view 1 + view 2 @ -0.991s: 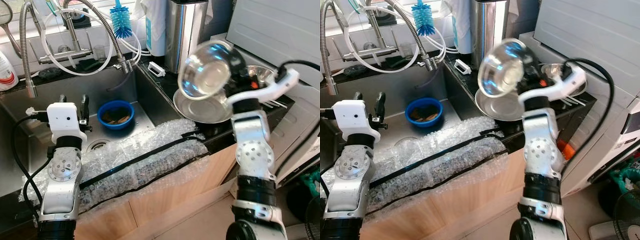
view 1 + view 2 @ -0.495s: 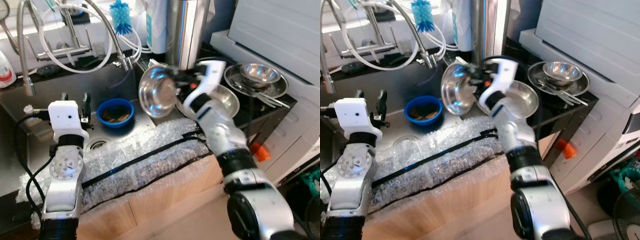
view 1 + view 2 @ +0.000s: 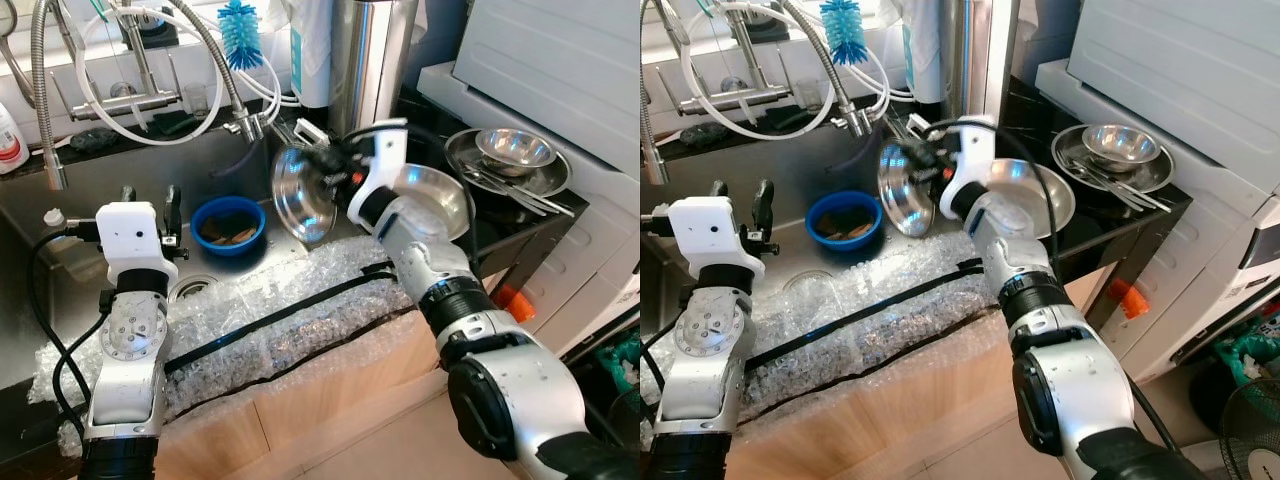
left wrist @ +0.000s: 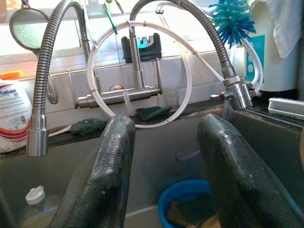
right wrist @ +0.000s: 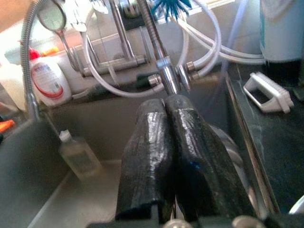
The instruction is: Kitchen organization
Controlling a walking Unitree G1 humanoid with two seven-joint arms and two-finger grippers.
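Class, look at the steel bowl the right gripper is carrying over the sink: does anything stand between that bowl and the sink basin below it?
Nothing visible blocks it. The right gripper holds the steel bowl tilted on edge above the sink basin. The blue bowl sits on the basin floor on the robot's left of it, apart from it.

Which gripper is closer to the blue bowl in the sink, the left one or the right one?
Left. The left gripper hangs open right beside the blue bowl, on its left. The right gripper is farther away on the bowl's other side, holding a steel bowl over the sink's right edge.
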